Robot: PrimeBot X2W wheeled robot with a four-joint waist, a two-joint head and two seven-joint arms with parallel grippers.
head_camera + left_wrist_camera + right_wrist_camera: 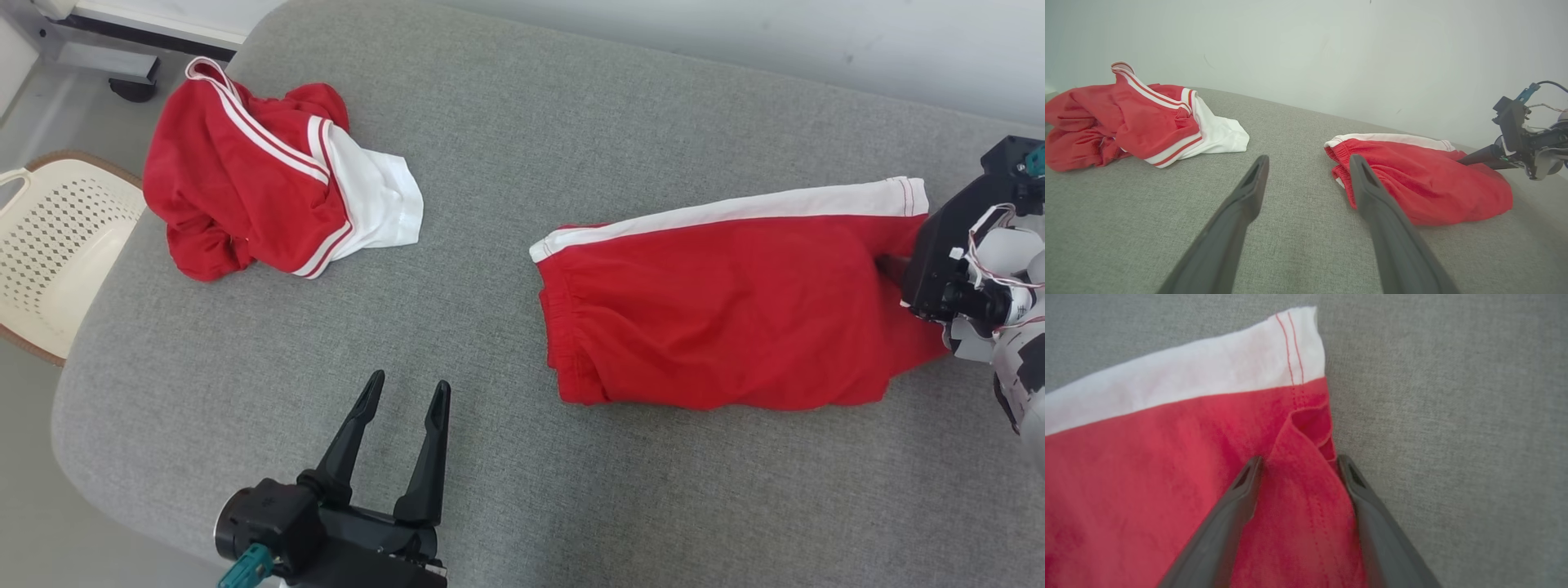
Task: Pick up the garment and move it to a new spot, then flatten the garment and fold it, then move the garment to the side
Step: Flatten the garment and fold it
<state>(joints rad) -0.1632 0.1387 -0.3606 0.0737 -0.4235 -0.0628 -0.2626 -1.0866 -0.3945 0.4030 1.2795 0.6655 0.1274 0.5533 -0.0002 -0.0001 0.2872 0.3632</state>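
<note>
My right gripper (1300,459) sits at the hem end of the red shorts (735,318) — jaws spread wide, straddling a raised fold of red cloth just below the white side stripe (1188,375), not pinched on it. The shorts lie folded on the grey cushion (522,506). My left gripper (409,380) hovers off the shorts' waistband end, fingers apart and empty. Farther out past that end — well apart from the shorts — lies a crumpled red-and-white garment (245,188).

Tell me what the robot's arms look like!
Each has two long, dark, pointed fingers on a black body. The left tool has a teal plug at its base. The right tool has a pale wrist with thin wires and a teal plug.
</note>
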